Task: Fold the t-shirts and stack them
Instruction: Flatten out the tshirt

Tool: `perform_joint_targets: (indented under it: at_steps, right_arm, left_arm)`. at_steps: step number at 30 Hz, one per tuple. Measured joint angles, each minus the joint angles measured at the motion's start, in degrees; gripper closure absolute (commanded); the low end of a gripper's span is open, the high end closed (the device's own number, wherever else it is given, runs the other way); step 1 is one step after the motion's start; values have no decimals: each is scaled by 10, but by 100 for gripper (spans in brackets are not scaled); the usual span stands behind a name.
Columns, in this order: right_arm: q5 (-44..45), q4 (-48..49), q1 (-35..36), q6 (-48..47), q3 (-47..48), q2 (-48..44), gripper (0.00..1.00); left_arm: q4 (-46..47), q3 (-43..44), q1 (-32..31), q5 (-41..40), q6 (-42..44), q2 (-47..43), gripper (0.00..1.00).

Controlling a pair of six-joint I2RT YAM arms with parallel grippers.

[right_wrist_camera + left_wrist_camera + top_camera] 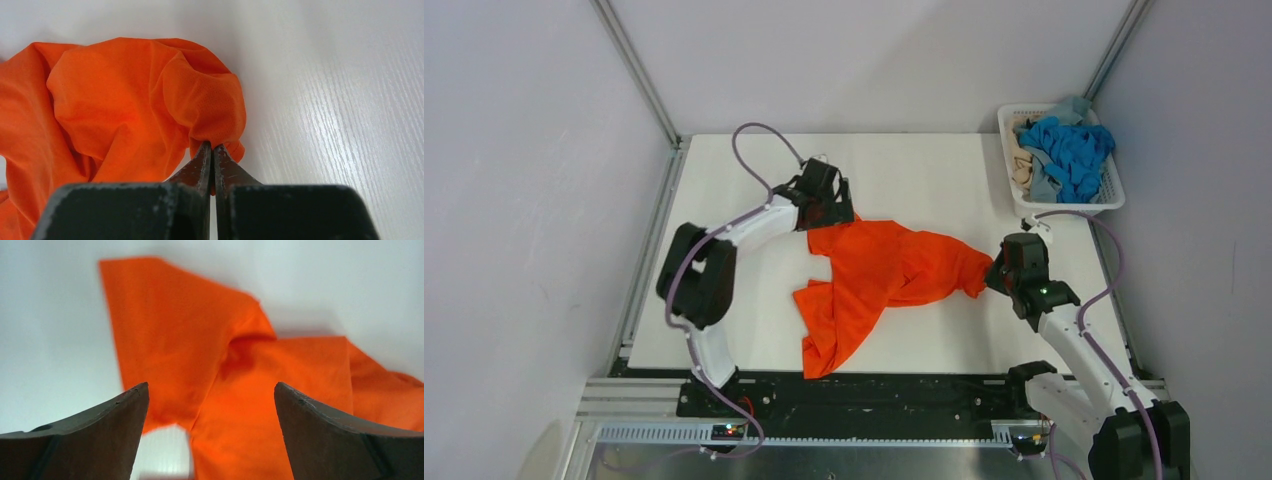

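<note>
The orange t-shirt (879,275) lies crumpled across the middle of the white table. My right gripper (996,270) is shut on its right end; in the right wrist view the tips (213,148) pinch a bunched fold of the orange cloth (125,100). My left gripper (832,212) is open at the shirt's far left corner; in the left wrist view its fingers (120,412) spread wide just above the orange cloth (240,390), holding nothing. A bright blue shirt (1072,155), with grey-blue and beige cloth beside it, lies in the basket.
The white slotted basket (1114,200) stands at the far right corner of the table. The metal frame rail (649,250) runs along the table's left edge. The shirt's lower part (824,345) reaches near the front edge.
</note>
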Motion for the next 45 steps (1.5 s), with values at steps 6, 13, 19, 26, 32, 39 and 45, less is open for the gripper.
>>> perform_joint_targets:
  at_steps: [6,13,19,26,32,39,45]
  right_arm:
    - [-7,8,-2,0,-2,-1,97]
    - [-12,11,-6,-2,-6,-10,100]
    - [-17,3,-12,-23,3,-41,100]
    - [-59,-52,-13,-67,145,-142,100]
    - [-155,-66,-13,-84,293,-231,100]
    - [-288,-66,-13,-84,471,-242,100]
    - [-358,-66,-29,-86,590,-222,100]
  left_arm:
    - [9,103,17,48,24,133,30]
    - [3,137,27,73,25,181,99]
    - [-18,114,27,49,34,128,100]
    - [-22,51,24,-8,54,-210,100]
    - [9,24,7,-53,70,-557,100]
    - [7,52,2,-20,80,-727,100]
    - [-6,83,2,23,90,-742,100]
